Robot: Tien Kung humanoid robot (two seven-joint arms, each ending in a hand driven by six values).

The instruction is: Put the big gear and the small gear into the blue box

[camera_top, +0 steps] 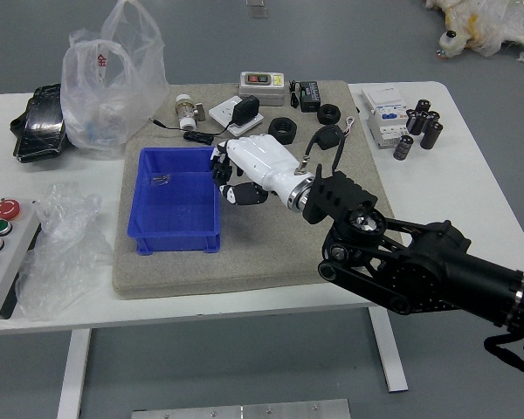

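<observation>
You have 1 bright, evenly lit color view. The white table [454, 183] looks very pale. Small highlights glint on the clear plastic bag [112, 92] and the black right arm [424, 262]. Shadows are soft, and small details look slightly soft to you too.

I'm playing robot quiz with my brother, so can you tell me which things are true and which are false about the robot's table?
1. The box is blue. True.
2. The robot's left hand is at the blue box. False: it is the right hand, at the box's right side.
3. A small silvery thing is inside the blue box. True.
4. The big see-through plastic bag is inside the blue box. False: it is on the table, beyond the box and to the left.
5. There is a red button at the table's left side. True.
</observation>
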